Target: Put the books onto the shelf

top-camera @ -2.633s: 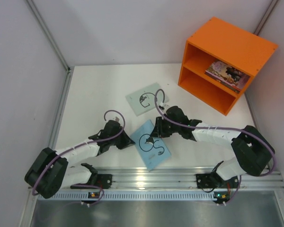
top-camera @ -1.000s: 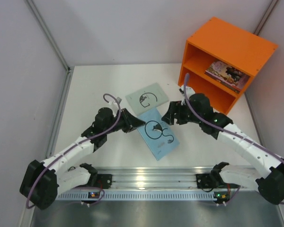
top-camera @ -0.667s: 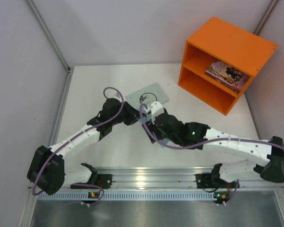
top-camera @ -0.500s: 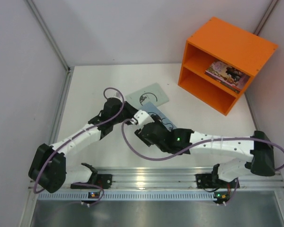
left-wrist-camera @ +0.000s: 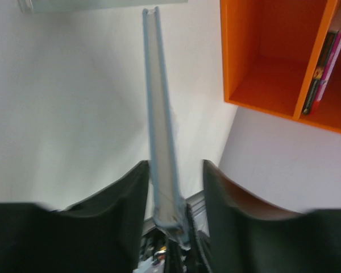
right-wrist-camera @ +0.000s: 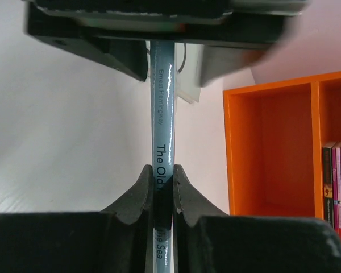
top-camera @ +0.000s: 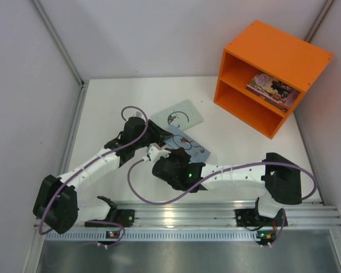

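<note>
The left gripper [top-camera: 159,135] is releasing the light blue book [top-camera: 188,147] mid-table; the right gripper [right-wrist-camera: 163,183] clamps its spine. The handover risks twisting or tearing it if they pull apart before the orange shelf [top-camera: 273,74] at the far right corner.

books [top-camera: 273,89] in shelf [top-camera: 273,77], two books [top-camera: 184,133] left of it

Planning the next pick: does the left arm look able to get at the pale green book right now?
Probably not yet. The left hand is releasing the light blue book, which the right hand grips. The pale green book lies uncovered just beyond, so the way looks free once it releases.
</note>
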`<state>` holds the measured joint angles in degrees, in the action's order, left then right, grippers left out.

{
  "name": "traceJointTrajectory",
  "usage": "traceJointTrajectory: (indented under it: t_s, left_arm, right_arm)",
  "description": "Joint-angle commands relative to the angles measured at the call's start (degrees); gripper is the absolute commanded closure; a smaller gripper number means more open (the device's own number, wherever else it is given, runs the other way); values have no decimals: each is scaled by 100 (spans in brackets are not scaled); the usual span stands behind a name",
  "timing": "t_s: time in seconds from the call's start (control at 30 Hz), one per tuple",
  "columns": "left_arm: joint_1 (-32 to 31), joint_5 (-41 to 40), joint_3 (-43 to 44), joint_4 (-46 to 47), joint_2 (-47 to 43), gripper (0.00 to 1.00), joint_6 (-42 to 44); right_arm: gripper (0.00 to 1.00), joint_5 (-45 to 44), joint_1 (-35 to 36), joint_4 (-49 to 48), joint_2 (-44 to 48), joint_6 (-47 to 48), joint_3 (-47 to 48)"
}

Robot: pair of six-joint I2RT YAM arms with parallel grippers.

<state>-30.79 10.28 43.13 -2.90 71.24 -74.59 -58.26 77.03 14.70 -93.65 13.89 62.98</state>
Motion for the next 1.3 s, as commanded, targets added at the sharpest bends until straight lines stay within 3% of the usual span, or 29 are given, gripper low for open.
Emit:
traceJointTrajectory:
  t_s: [0.0,0.2,0.27,0.4,0.57,0.7,0.8,1.07,1.27]
  left_arm:
    - [-7,-191,528,-166,-435,45,497]
    - [792,17,958,-922,-857,19,1007]
    - [1099,166,1170,-1490,-945,17,1332]
    - [1986,325,1505,-2196,-1339,16,1789]
    - [2086,622,1137,-2408,-2260,18,2124]
    - [2033,1071,-310,-2110,-3387,18,1940]
    - [2041,1256,-674,-2328,-3942,18,2087]
    - [2041,1221,-192,-3663,-4452,17,2782]
    - [2041,1274,-375,-3982,-5146,17,2871]
  right_arm:
    - [100,-511,-179,-686,13,833,-162]
    - [100,-213,-689,-1179,390,1616,-768]
    - [100,-151,-812,-1390,557,1967,-901]
    - [100,33,-1574,-2180,681,2863,-1270]
    - [100,621,-2516,-3446,532,4225,-1446]
    - [100,1291,-3342,-4246,164,4894,-1255]
    - [100,1282,-3817,-4658,-310,5420,-964]
    - [100,1844,-4627,-4704,-690,5493,-858]
    - [100,2249,-5057,-4941,-1067,5378,-1015]
